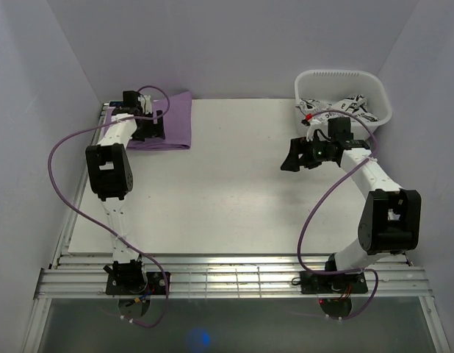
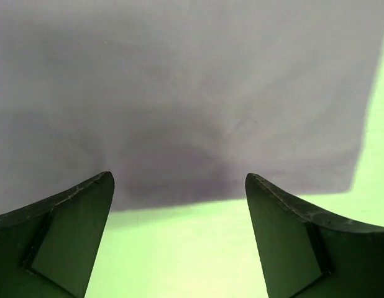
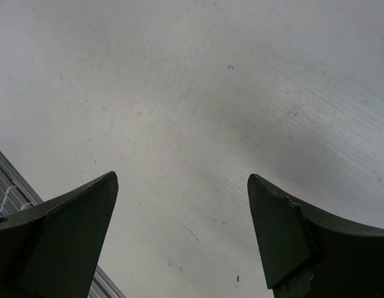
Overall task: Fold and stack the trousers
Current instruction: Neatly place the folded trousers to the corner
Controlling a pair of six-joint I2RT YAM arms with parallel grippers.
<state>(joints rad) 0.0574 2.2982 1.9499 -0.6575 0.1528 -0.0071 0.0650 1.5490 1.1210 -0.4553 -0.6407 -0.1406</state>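
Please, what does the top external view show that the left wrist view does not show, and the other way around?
Only the top external view shows the white basket with patterned cloth inside, the right claw over the table, and that the trousers lie folded at the far left corner. Only the left wrist view shows up close that the left claw is open, holding nothing, at the fabric's edge. Both show the lilac trousers and the left claw by them.
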